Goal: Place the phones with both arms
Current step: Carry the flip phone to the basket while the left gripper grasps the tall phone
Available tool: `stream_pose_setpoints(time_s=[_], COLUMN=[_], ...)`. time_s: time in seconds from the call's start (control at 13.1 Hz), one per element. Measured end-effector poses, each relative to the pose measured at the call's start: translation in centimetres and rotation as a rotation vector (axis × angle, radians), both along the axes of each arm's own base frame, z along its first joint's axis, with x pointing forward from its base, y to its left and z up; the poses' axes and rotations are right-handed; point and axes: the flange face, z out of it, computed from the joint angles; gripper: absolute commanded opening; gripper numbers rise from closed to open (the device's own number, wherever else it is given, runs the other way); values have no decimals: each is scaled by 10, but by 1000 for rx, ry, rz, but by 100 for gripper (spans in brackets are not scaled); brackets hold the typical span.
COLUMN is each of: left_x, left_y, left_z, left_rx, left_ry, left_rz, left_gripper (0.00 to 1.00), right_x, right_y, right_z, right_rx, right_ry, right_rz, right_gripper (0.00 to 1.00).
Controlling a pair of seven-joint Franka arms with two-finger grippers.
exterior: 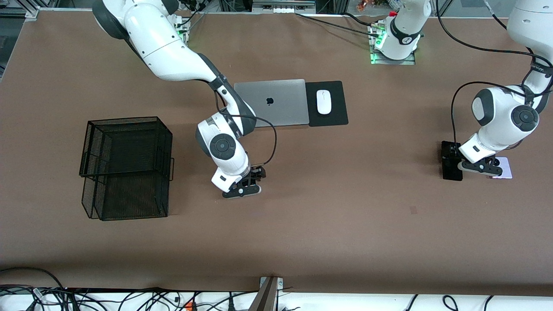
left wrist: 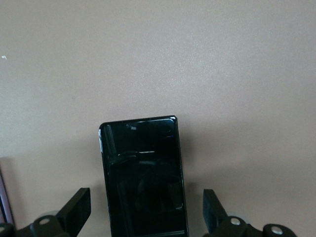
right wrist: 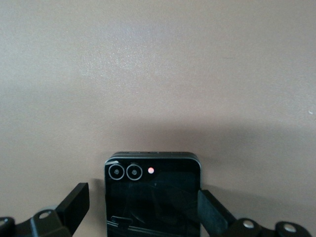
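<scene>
Front view: the right gripper (exterior: 242, 188) is low over the table near a black mesh basket (exterior: 125, 166); the left gripper (exterior: 481, 166) is low at the left arm's end, between the long black phone (exterior: 449, 162) and the lilac phone (exterior: 504, 169). Left wrist view: open fingers (left wrist: 75, 210) straddle the long black phone (left wrist: 143, 175), not yet clamped. Right wrist view: open fingers (right wrist: 74, 202) flank the small black phone (right wrist: 153, 195); no phone lifted or placed yet

You have a silver laptop (exterior: 271, 102) lying closed on the brown surface (exterior: 345, 224) — a black mouse pad (exterior: 327, 103) touches it, carrying a white mouse (exterior: 323, 101). A black mesh basket (exterior: 126, 167) sits toward the right arm's end, nearer the front camera.
</scene>
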Motion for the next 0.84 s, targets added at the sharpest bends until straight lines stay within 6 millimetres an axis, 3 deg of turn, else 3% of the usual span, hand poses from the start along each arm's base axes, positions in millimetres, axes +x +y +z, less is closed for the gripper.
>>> stream_pose_setpoints(time_s=[0.84], left_x=[-9], left_y=[18], left_z=[-37], left_rx=[-27], left_ry=[-40], left_rz=[60], left_gripper=[100], right_x=[0], right_y=[-1], right_z=[-1], right_rx=[-37], right_ry=[-21], right_rz=[36], right_gripper=[96])
